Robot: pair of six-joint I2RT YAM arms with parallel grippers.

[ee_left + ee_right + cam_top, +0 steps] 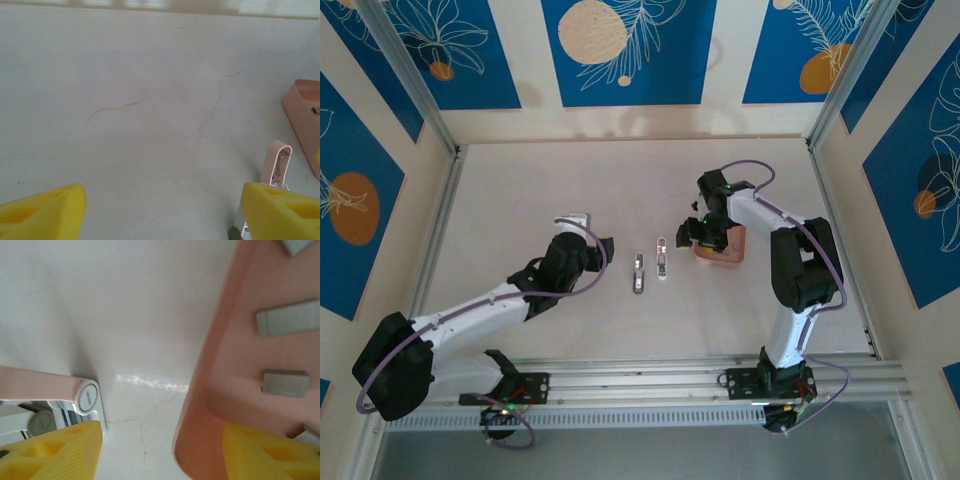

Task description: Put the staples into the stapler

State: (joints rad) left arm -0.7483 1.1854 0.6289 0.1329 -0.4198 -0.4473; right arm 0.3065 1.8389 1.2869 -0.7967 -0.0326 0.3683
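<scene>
Top external: above, looks down on the whole table.
Left wrist: raised over the table.
Right wrist: very near the tray, seen by all.

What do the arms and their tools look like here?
The left arm and right arm have white links, black joints and looping lilac cables. The left tool and right tool have bright yellow wedge-shaped fingers with triangular recesses.

No text is readable. Faint print stands on the white end cap, beside a finger of the right gripper, too blurred.
</scene>
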